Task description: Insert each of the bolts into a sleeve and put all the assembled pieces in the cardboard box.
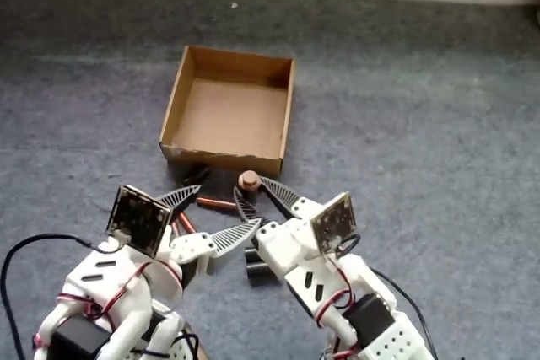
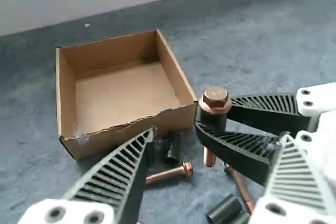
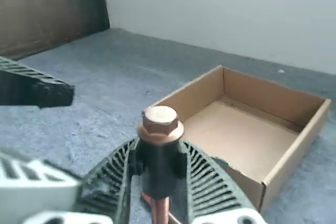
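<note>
**High view.** The cardboard box (image 1: 228, 115) stands open with nothing in it. Just in front of its near wall, the right gripper (image 1: 254, 190) holds a copper-coloured bolt (image 1: 248, 180) upright, head uppermost. The left gripper (image 1: 226, 208) lies beside it, a little farther from the box, jaws spread wide over a loose bolt (image 1: 215, 203) on the carpet (image 1: 405, 124). Both arms reach towards the box from the side away from it.

**Left wrist view.** The left jaws gape with nothing between them. Loose sleeves (image 2: 171, 148) and further bolts lie near the box's near wall. The right gripper's two ribbed fingers close from either side on the piece at the box's near corner.

**Right wrist view.** The bolt sits through a black sleeve (image 3: 157, 167), head resting on the sleeve's top and shank showing below. The jaws are closed on the sleeve's body, not on the bolt. The box lies just beyond.

**Handling (judged).** Both parts appear rigid, small and smooth, neither fragile nor heavy. The round sleeve could swivel in a light grip. The bolt probably rests loose, so it is best carried head up, gripped at the sleeve's mid-body, and lowered into the box without tipping.
</note>
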### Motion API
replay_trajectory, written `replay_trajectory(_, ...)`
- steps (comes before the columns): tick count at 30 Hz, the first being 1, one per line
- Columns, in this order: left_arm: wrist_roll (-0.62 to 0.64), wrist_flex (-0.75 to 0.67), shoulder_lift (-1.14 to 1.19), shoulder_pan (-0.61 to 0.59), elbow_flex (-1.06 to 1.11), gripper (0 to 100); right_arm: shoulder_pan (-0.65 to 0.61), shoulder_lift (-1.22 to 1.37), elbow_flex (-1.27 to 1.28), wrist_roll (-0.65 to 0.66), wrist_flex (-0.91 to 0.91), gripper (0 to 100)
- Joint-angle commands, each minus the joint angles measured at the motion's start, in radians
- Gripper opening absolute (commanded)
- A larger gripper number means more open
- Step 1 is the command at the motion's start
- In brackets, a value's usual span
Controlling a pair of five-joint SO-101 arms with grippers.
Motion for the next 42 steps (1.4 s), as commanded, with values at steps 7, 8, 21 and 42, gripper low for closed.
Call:
replay_trajectory(7,-0.006,0.023,0.004,-0.386,-0.002,37,0.114,-0.004,0.082,-0.072,0.03,0.5)
replay_trajectory(8,-0.006,0.028,0.004,-0.426,0.024,37,0.13,-0.004,0.082,-0.072,0.03,0.5)
replay_trajectory(21,-0.121,-0.103,0.004,-0.757,0.443,27,0.252,0.099,-0.186,-0.069,0.131,0.4)
replay_trajectory(42,-0.178,-0.203,0.004,-0.763,0.506,2,0.226,1.566,-1.078,-0.072,-0.295,0.5)
